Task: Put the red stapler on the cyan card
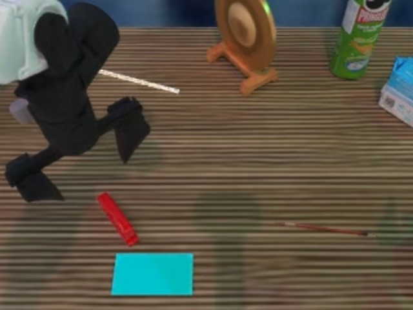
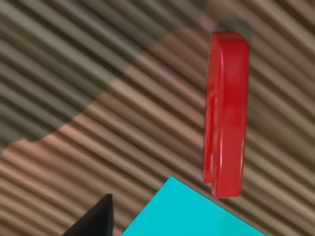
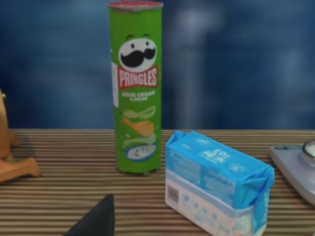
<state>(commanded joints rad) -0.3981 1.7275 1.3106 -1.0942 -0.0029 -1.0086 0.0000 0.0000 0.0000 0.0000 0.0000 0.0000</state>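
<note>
With its 2 fingers spread, the left hand (image 1: 80, 158) should descend squarely across the stapler (image 1: 117, 218), lying just far-left of the card (image 1: 153, 274).

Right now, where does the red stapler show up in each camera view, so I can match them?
Top view: the red stapler lies at lower left, just above the cyan card, apart from it.
Left wrist view: the stapler fills the right side, its end near the card's corner.
Right wrist view: not in it.
Shared landmark: the cyan card, in the top and left wrist views.
</note>
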